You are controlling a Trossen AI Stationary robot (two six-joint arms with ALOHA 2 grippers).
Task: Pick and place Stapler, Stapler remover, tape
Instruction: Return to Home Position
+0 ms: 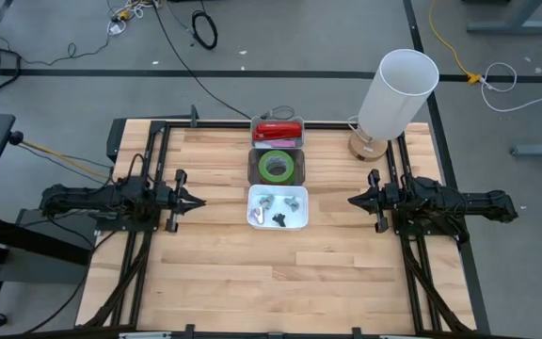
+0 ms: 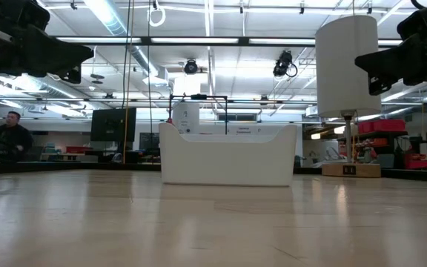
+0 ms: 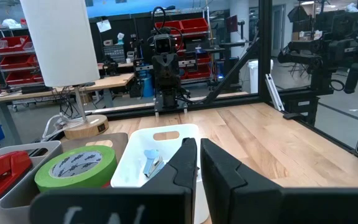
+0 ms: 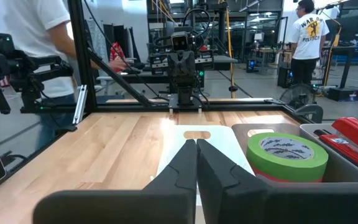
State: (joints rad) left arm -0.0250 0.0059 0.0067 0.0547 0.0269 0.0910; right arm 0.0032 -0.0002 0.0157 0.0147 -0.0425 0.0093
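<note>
Left arm (image 1: 111,201), right arm (image 1: 450,202): both showing matte black, built of blocky jointed links. Right gripper (image 4: 196,144): fingers (image 4: 179,168) tapering as dark angular wedges off a flat black crossbar (image 4: 117,208). Left crossbar (image 3: 104,208) carrying a faint pale marking, possibly lettering.

Bins (image 1: 250,168) mid-table, lamp (image 1: 398,89) far corner

three bins are lined up on the table (image 1: 215,273): the stapler (image 1: 278,131) is held in the far bin (image 1: 255,141), the tape (image 1: 277,177) in the middle bin (image 1: 252,168), the staple removers (image 1: 277,207) in the near bin (image 1: 251,212). a lamp (image 1: 398,89) is set right of the far bin; the left gripper (image 1: 199,201) and right gripper (image 1: 354,200) are stationed either side.
</note>
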